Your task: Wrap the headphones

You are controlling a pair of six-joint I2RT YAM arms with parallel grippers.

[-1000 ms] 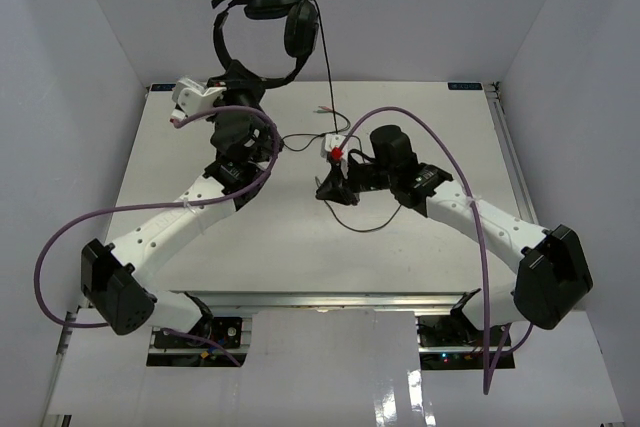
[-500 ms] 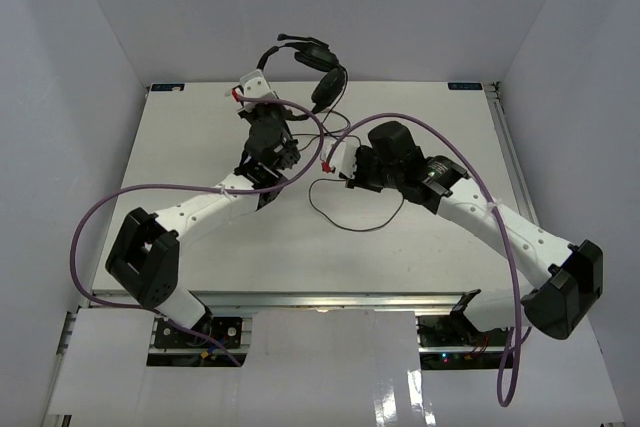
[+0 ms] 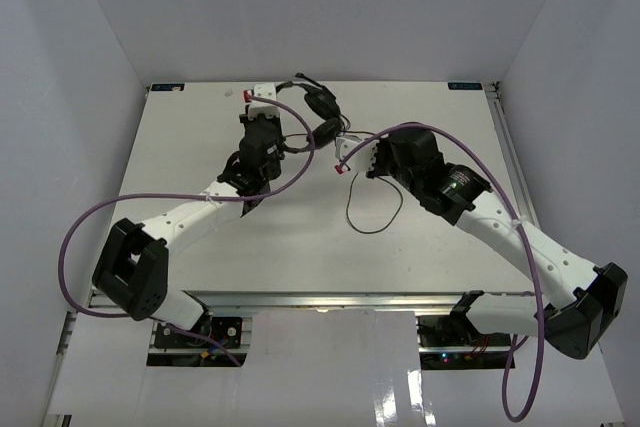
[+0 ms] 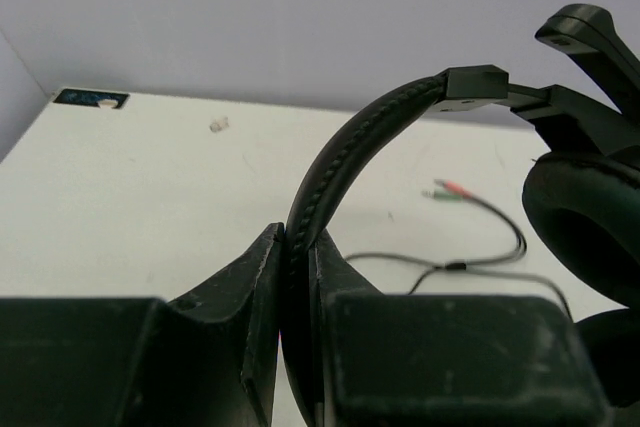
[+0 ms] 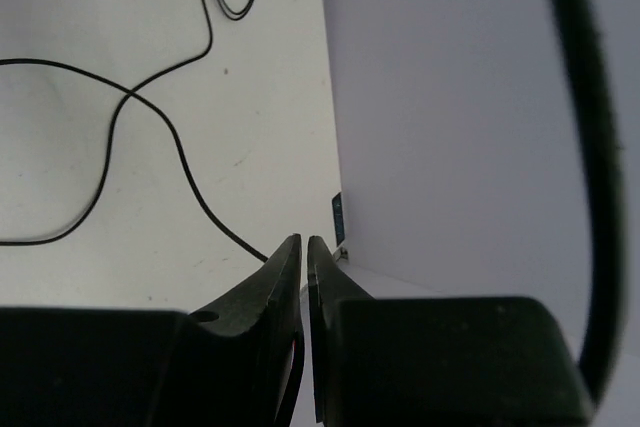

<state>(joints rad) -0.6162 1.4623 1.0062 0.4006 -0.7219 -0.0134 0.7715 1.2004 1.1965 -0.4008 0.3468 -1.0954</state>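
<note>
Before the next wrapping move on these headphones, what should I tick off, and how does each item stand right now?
1. Hold on the headset: left gripper is clamped on the headband. Ok.
2. Hold on the wire: right gripper has its jaws almost together, with the cable running in at the tips. Ok.
3. Slack untangled: strands cross on the table. Cannot tell.
4. The plugs lie loose on the table. Ok.
5. Turns already round the headset: cannot tell.

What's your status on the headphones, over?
Left gripper shut on headband. Right gripper shut on cable. Headphones near table far edge. Loose cable loop between arms.
</note>
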